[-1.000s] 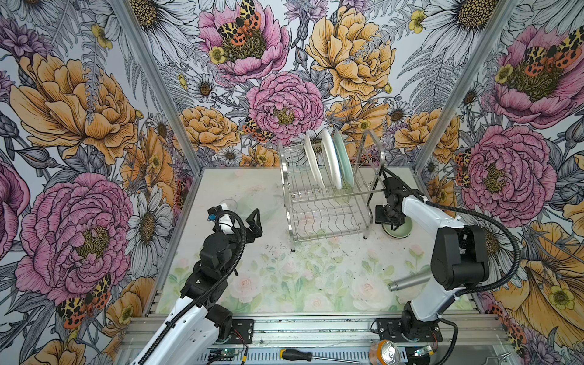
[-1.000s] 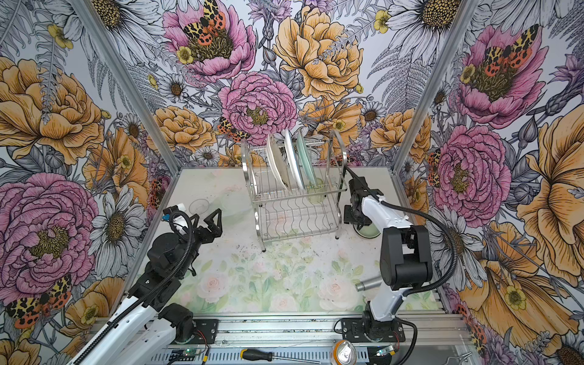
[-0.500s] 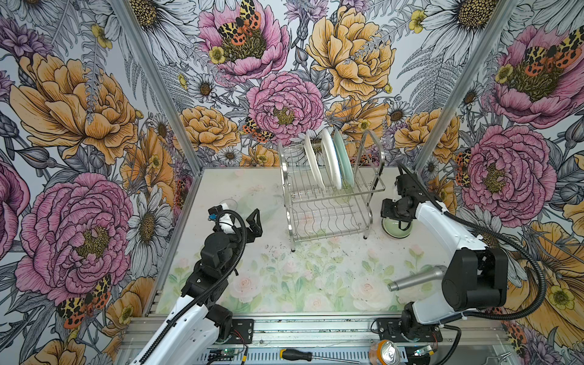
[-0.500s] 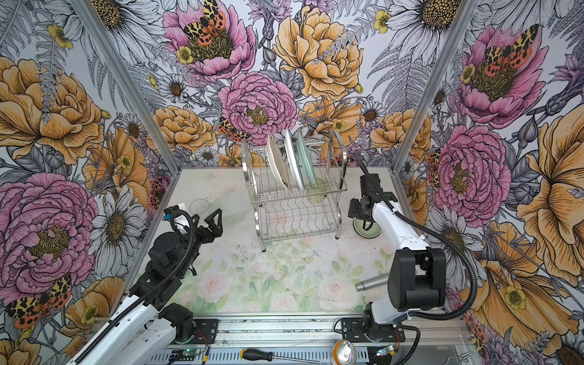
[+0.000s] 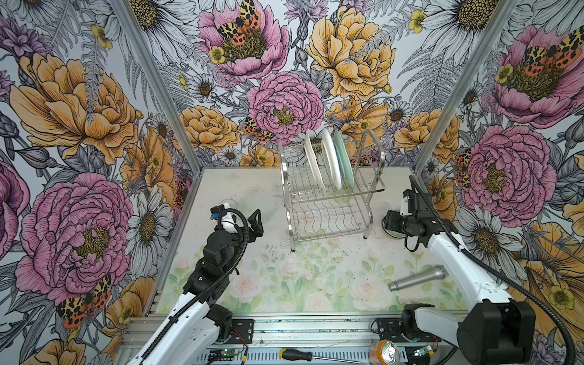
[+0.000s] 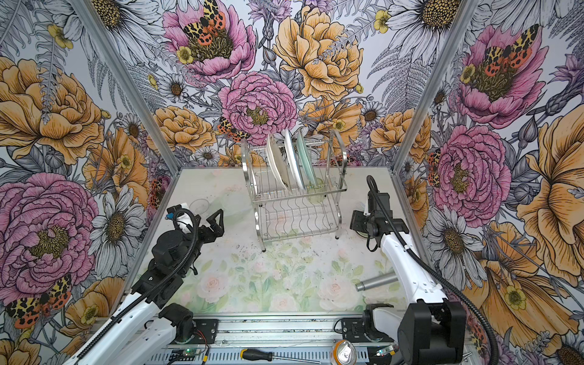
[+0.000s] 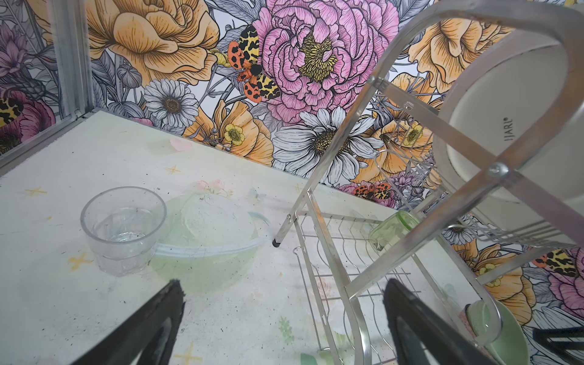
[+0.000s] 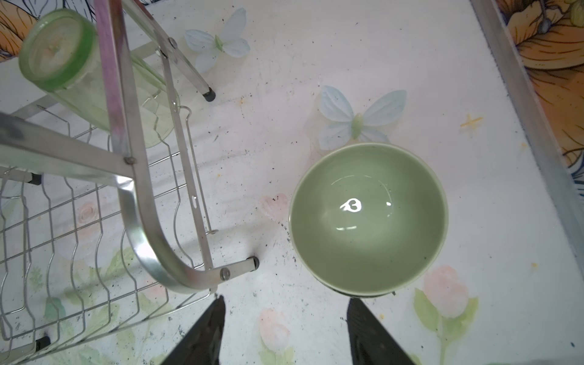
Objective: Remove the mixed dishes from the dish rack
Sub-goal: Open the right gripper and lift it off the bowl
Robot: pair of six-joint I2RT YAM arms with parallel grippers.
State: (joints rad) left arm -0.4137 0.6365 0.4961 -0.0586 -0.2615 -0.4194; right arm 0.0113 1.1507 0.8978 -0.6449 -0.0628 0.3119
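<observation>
Now three plates (image 5: 328, 159) stand on edge in the dish rack (image 5: 331, 218), a green tumbler (image 8: 79, 72) tilted inside. Right of the rack sits the pale green bowl (image 8: 368, 218) (empty), the right gripper (image 8: 284, 328) near it, jaws apart. Left of the rack, the left gripper (image 7: 284, 316) gapes by the clear glass (image 7: 123, 227).

Plates (image 5: 331, 158) x3, bowls (image 8: 368, 218) x2, glasses (image 7: 123, 227) x2

Left arm (image 5: 218, 251), right arm (image 5: 455, 262): jaws apart.
</observation>
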